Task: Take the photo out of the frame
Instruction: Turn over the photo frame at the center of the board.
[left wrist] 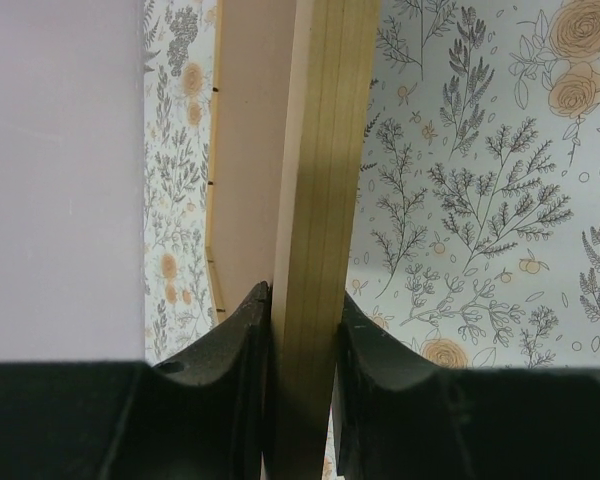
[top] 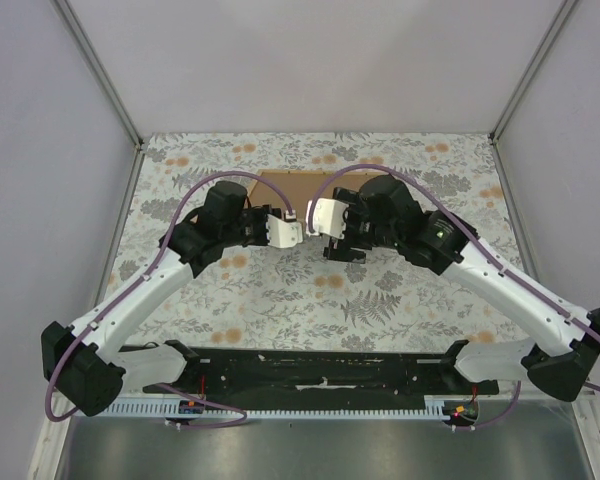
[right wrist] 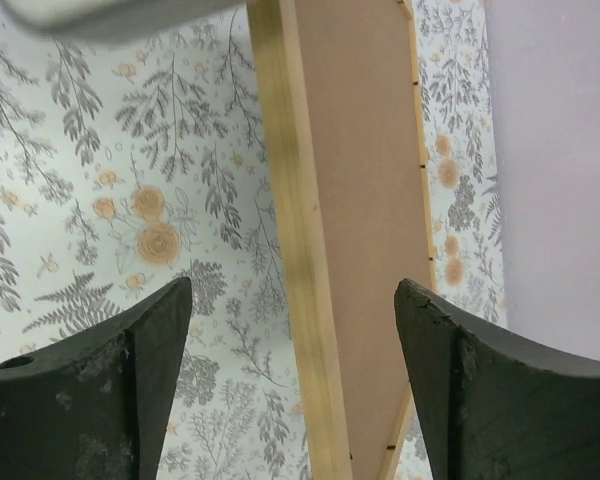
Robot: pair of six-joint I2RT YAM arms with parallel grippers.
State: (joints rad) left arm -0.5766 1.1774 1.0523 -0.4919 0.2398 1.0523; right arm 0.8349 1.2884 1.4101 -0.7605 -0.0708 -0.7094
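**Fingers point(left wrist: 230, 370) of the left gripper point(left wrist: 302, 300) pinch the frame point(left wrist: 320, 180); the right gripper point(right wrist: 290, 290) stands wide**

Closed most of the way, the left gripper has the light wooden strip of the frame squeezed between its two dark pads, one on each face. Its wrist view shows this edge-on. The right gripper's fingers point(right wrist: 130, 390) are spread far apart, one on either side of the same frame. There are clear gaps to the wood and to the brown backing board point(right wrist: 370, 200), so it holds nothing.

From above, the two grippers meet nose to nose over the middle of the table point(top: 280, 290), a little toward the far side. A patch of the brown back shows just beyond them. The frame seems to be up off the table and carried by one edge in the left gripper alone, though I cannot tell how steeply it tilts.

The photo shows in no view. Only the back and the rim face the cameras, so it is presumably inside, behind the board.

Gripping the rim looks deliberate, since it steadies the frame while leaving the whole back free to work on. The right gripper, open and straddling the edge, is probably placed to take a second hold or to start on the board. Small dark marks point(right wrist: 421, 160) along the board's right rim may be the tabs that lock it in. With only one pinch on a thin strip, the frame could swing or slip if pushed hard.
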